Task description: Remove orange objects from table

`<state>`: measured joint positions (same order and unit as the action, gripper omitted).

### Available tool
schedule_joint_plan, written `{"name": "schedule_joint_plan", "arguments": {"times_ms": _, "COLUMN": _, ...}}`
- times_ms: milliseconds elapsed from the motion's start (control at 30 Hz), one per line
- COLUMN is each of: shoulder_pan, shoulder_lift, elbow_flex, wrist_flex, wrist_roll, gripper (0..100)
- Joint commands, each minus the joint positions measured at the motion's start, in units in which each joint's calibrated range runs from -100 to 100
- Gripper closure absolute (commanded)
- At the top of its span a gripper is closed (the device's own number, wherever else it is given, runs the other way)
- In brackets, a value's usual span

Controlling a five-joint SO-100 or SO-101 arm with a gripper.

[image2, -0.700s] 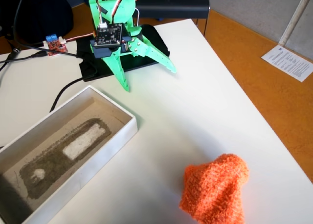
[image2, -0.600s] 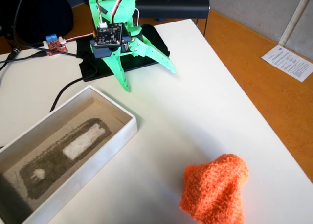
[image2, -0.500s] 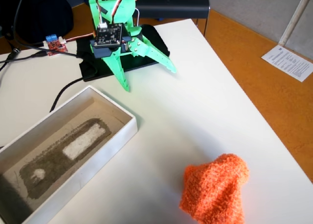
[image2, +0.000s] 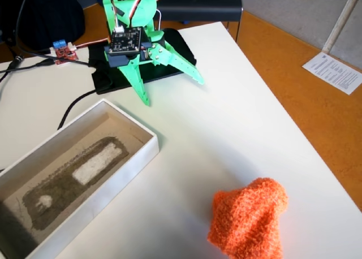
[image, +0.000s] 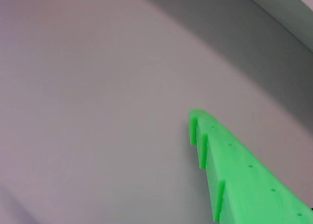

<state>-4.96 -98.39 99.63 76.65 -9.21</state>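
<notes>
An orange knitted cloth (image2: 249,216) lies bunched on the white table (image2: 237,123) near the front right in the fixed view. My green gripper (image2: 172,92) hangs at the far end of the table, well away from the cloth, with its two fingers spread wide and nothing between them. In the wrist view only one green toothed finger (image: 234,170) shows over bare table; the cloth is out of that view.
An open white box (image2: 121,177) with a grey worn inside stands at the front left. A black base plate (image2: 113,81), cables and a red circuit board (image2: 64,53) lie at the back. The table's right edge drops to an orange floor.
</notes>
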Motion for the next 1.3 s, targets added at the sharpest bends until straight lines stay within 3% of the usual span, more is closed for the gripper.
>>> {"name": "schedule_joint_plan", "arguments": {"times_ms": 0, "shoulder_pan": -0.1, "shoulder_lift": -0.1, "elbow_flex": -0.01, "wrist_flex": 0.08, "wrist_roll": -0.15, "gripper": 49}}
{"name": "schedule_joint_plan", "arguments": {"times_ms": 1267, "shoulder_pan": -2.69, "shoulder_lift": -0.1, "elbow_flex": -0.01, "wrist_flex": 0.08, "wrist_roll": 0.1, "gripper": 49}}
